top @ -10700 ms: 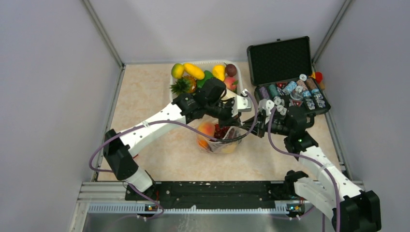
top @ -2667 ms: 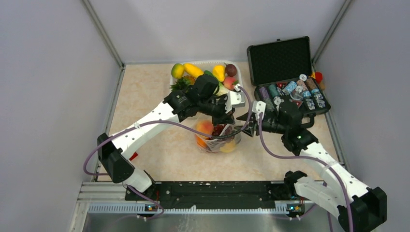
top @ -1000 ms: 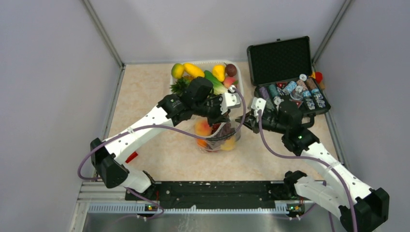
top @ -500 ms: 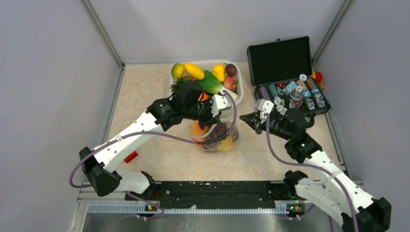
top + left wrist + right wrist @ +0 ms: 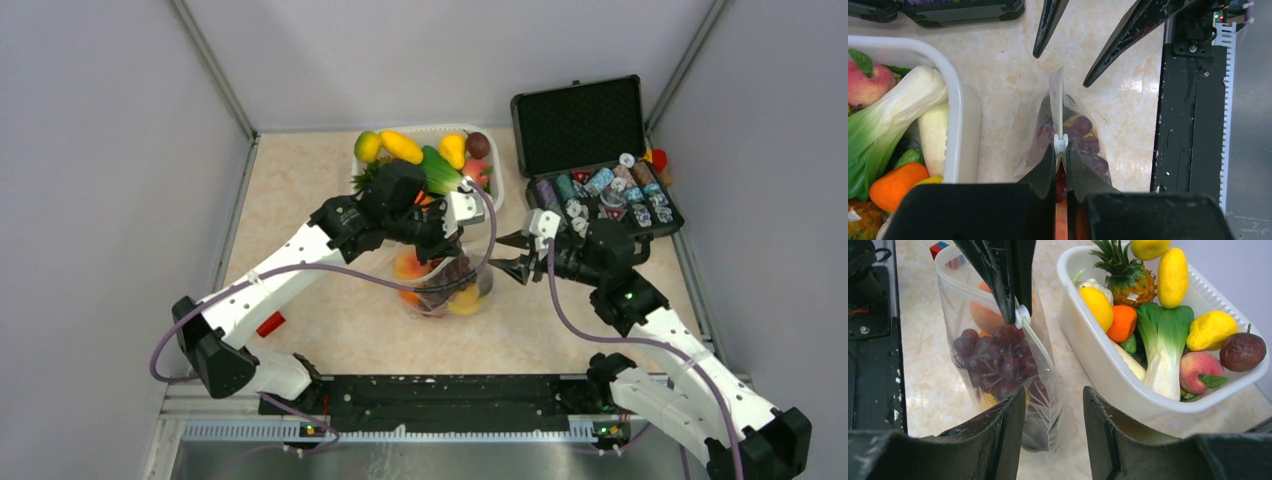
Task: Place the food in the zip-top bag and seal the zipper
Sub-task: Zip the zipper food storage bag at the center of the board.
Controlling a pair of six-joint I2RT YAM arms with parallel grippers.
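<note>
This is a robot lab test cell. Plain grey panels [image 5: 100, 150] in metal framing box in a beige marbled table [image 5: 300, 190]. At the table's near edge, a left arm [image 5: 290, 265] and a right arm [image 5: 680, 345] are bolted to a black rail [image 5: 440, 392]. At its far edge sit a tub [image 5: 1098, 365] of toy fruit [image 5: 400, 146] and a case [image 5: 580, 125] of chips [image 5: 610, 190].

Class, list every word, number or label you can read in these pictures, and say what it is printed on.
None can be read.
The pale sticker-like patch on the pineapple is blurred.
Any marks on the chips in the black case are too small.
</note>
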